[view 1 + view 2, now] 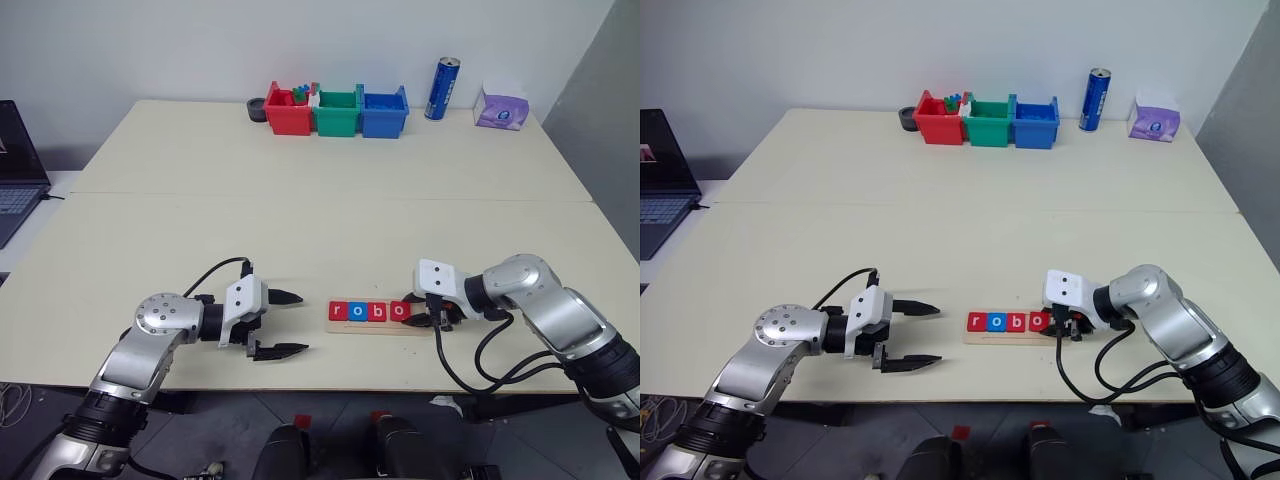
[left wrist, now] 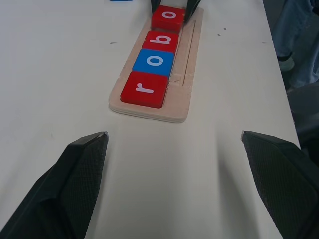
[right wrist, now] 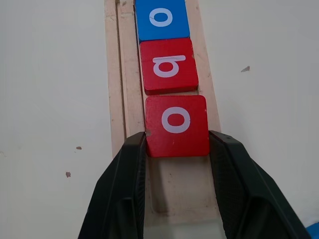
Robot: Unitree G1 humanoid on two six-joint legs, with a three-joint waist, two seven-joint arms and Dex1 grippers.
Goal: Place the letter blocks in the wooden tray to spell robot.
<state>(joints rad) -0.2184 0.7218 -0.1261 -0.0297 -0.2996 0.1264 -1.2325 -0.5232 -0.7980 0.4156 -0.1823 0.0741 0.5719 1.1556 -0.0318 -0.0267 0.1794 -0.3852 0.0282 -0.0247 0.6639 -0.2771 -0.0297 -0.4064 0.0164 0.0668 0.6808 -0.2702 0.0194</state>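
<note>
The wooden tray [image 1: 380, 326] lies near the front edge of the table [image 1: 330, 210], between the two arms, with four letter blocks in a row on it reading r, o, b, o from left to right. The right gripper [image 3: 177, 149] grasps the red "o" block [image 3: 177, 125] at the right end of that row, a finger on each side of it. The left gripper [image 1: 285, 324] rests released, its fingers spread wide, just left of the tray.

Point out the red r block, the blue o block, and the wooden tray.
red r block [image 2: 144, 88], left wrist view, on its top face by the letter.
blue o block [image 2: 154, 61], left wrist view, on its top face.
wooden tray [image 2: 185, 74], left wrist view, on the bare grooved strip beside the blocks.
</note>
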